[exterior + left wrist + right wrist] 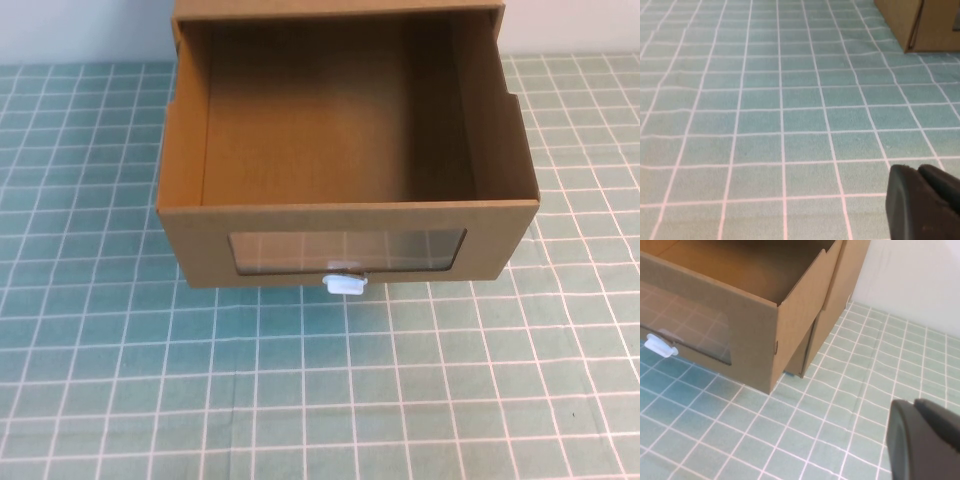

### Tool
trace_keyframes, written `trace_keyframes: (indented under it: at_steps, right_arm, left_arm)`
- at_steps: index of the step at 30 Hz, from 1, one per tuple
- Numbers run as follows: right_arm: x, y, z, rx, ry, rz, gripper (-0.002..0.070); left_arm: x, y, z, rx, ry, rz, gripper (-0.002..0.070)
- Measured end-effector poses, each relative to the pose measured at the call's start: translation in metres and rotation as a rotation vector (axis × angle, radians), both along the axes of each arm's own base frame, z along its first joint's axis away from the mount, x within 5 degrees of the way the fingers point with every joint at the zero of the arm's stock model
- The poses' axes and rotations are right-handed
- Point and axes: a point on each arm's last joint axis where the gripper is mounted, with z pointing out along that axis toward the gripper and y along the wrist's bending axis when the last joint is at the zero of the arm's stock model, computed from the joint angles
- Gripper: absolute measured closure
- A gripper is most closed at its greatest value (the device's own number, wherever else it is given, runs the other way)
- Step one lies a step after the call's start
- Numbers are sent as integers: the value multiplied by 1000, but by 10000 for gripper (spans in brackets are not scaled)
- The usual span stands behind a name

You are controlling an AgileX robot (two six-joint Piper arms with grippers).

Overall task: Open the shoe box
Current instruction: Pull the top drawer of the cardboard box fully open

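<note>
Shoe box standing open at the far middle of the green grid mat — both arms off it.

From the high view I see the drawer drawn toward me out of its cardboard sleeve, inside bare, with a clear window in its front and a white pull tab under that. The right gripper hangs over the mat off the box's right front corner, apart from it, pinched fully narrow with nothing that I can see in it. The left gripper sits low over bare mat, well apart from the box's left corner — wide or narrow, I cannot tell.
</note>
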Motion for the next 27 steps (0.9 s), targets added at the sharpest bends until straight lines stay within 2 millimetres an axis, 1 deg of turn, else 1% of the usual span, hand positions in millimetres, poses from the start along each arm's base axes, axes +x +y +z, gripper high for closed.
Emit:
trace_keyframes:
  at_steps: [27]
  right_arm:
    - [0, 0, 0, -2, 3, -1, 689]
  left_arm:
    - [0, -1, -1, -13, 2, -2, 680]
